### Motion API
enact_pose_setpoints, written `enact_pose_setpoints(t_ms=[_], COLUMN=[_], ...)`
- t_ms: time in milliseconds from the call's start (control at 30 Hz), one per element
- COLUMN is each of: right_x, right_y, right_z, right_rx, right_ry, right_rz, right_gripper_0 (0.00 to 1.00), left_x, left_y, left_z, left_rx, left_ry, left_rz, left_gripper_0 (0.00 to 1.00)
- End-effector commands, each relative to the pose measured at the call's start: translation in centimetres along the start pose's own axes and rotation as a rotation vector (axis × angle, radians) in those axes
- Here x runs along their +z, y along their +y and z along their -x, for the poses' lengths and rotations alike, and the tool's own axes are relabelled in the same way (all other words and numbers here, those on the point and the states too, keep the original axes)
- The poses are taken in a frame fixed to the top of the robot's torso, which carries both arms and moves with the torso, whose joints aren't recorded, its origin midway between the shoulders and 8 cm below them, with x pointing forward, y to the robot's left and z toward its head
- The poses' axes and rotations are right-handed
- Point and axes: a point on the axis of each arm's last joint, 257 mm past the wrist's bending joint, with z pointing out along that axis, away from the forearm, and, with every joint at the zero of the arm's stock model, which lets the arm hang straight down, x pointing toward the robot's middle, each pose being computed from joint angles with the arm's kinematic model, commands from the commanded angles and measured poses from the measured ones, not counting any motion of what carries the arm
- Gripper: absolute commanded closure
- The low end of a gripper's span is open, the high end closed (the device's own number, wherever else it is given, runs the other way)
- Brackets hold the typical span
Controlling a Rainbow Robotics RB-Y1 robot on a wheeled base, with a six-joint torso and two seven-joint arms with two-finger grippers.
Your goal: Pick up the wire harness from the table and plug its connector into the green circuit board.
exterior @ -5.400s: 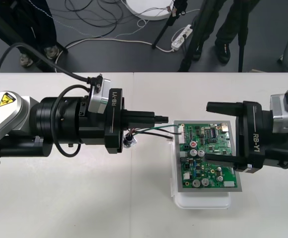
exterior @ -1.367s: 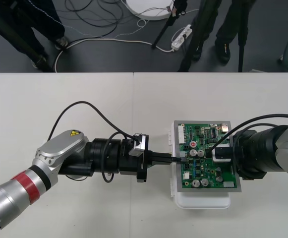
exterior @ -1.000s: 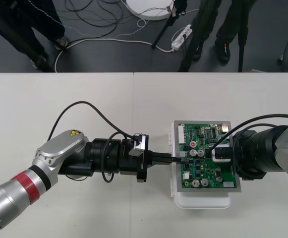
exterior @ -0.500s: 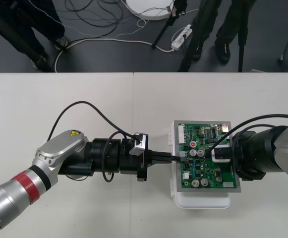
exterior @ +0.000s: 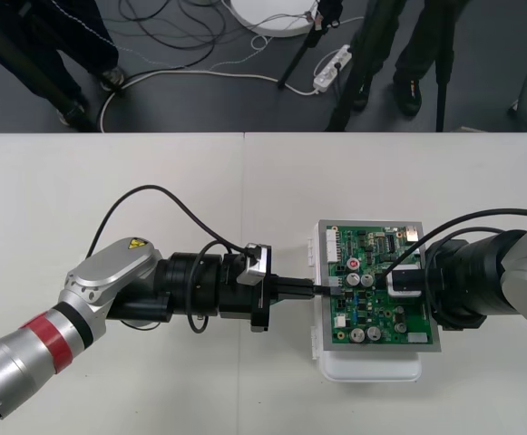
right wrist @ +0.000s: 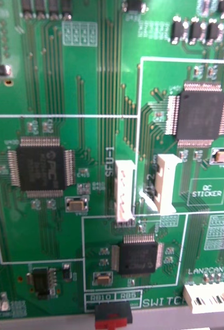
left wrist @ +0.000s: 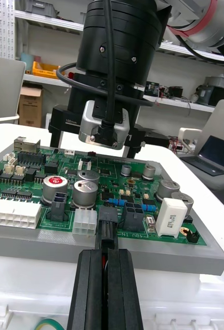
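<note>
Well, not much has moved in the last second or so. A few seconds back the left gripper [exterior: 313, 288] was up high with the wires hanging toward the far corner of the green circuit board [exterior: 372, 245]. Now it is down low at the board's left edge, and it stays there. The right gripper [exterior: 406, 283] used to sit at the board's right side. Now it hangs over the right part of the board, and its camera looks straight down at the chips.

I think this means the big move is done and only the last little push is left.

The left gripper's black fingers [left wrist: 91, 289] are closed tight, almost touching each other. They hold the small black plug [left wrist: 108, 227] of the wire harness. The plug sits right at the near edge of the board, just beside a small white connector [left wrist: 85, 223]. It looks like it is going into a black connector there. I cannot tell if it has gone all the way in.

A bit of red wire [left wrist: 106, 264] peeks out between the fingers, and a green wire [left wrist: 44, 324] curls down below them.

The board rests on its white base [exterior: 372, 367] on the table [exterior: 154, 181].
</note>
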Motion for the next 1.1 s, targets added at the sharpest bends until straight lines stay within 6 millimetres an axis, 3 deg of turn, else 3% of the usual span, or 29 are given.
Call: enact_pose_setpoints(t_ms=[33,1100], right_x=[-0.7,-0.9], right_y=[-0.9,-0.9], right_z=[3.4,3.7], right_rx=[0.004,0.018], right_ry=[-0.077,-0.091], right_rz=[-0.023,-0.021], right_gripper_0=[0.0,0.0], left_x=[2.7,4.4], left_y=[0.3,0.0], left_z=[1.6,2.3], left_rx=[0.129,0.124], left_ry=[-0.02,-0.047], left_rz=[-0.017,-0.016], left_gripper_0=[1.0,1.0])
